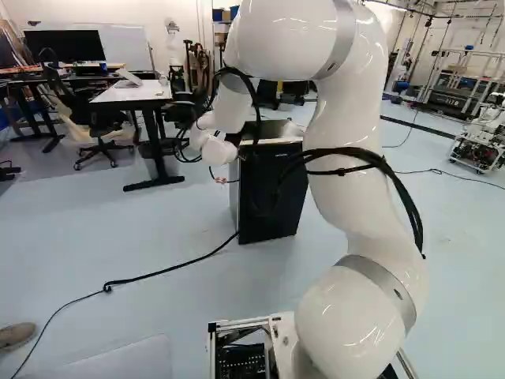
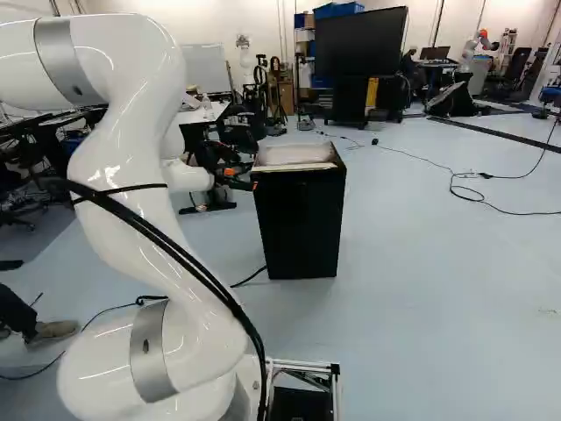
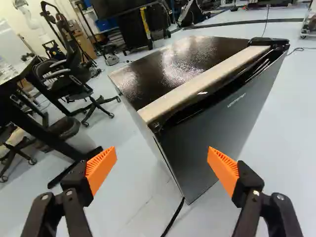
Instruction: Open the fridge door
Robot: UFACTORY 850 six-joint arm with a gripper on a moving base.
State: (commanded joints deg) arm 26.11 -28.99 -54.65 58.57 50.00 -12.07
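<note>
The claw [image 3: 162, 154], spread and empty, could shove the mini fridge [image 3: 185, 57] askew if misaimed against its door [image 3: 212, 123].

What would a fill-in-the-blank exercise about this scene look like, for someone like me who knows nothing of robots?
1. The big robot arm is coloured ____.
2. The gripper at its end is not shut but ____.
3. The gripper's two pads are coloured ____.
4. The dark fridge stands directly on the ____.

Missing words, in order: white; open; orange; floor.
</note>
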